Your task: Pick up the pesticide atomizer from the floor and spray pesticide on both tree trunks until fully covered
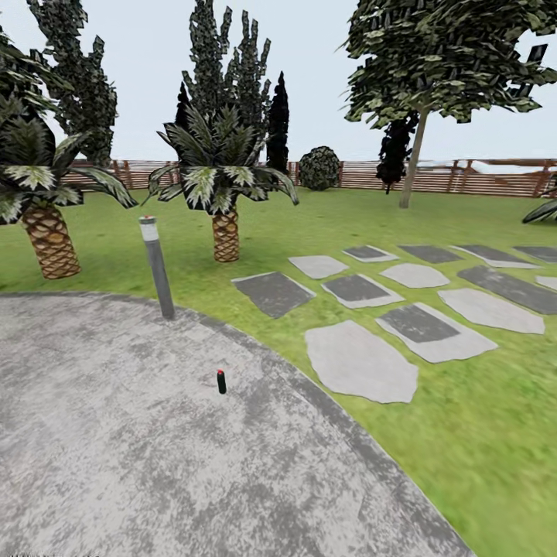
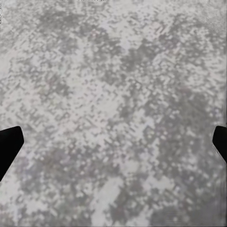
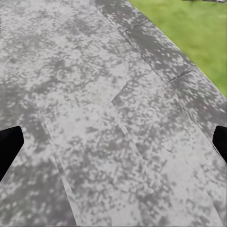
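Fingers (image 2: 9, 146) of both arms spread apart over mottled grey paving (image 1: 116, 464), lawn (image 1: 480, 433) and fence (image 1: 464, 178) beyond.

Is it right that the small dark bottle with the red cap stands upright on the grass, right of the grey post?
Not quite. The bottle stands upright on the grey paving, not on the grass. The head view shows it. It is indeed right of the post, and nearer the camera.
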